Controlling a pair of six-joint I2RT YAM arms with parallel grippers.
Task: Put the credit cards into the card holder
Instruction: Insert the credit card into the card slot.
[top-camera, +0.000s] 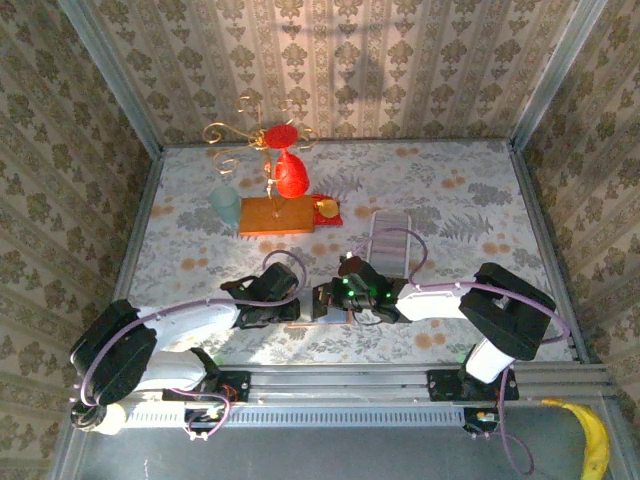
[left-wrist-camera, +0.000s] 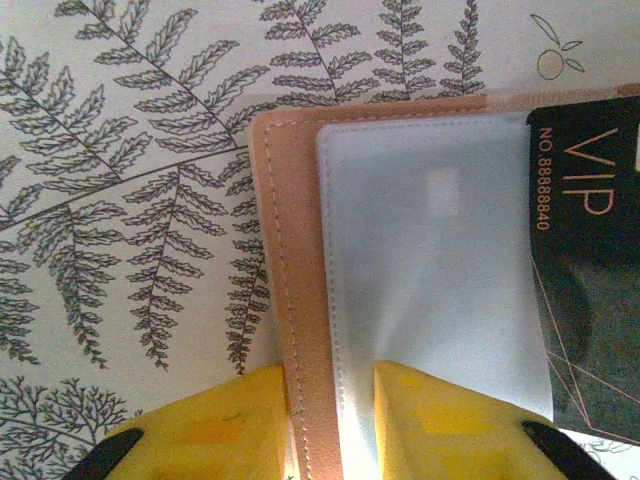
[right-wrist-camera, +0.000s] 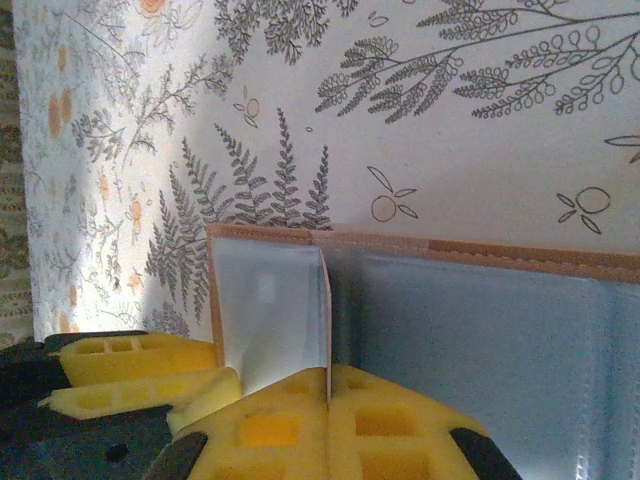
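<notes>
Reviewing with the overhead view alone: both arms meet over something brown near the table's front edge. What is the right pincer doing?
Observer: The right pincer is shut on a black VIP card, holding it upright over the card holder.
Operator: And the left?
Observer: The left pincer straddles the holder's stitched tan edge.
Operator: Any card there?
Observer: The black VIP card stands over the holder.

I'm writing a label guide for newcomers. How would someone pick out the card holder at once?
On the fern-print table, near the front edge, the left gripper and right gripper meet. The card holder lies there: tan leather with stitched edges and clear sleeves, unlike the orange block behind.
</notes>
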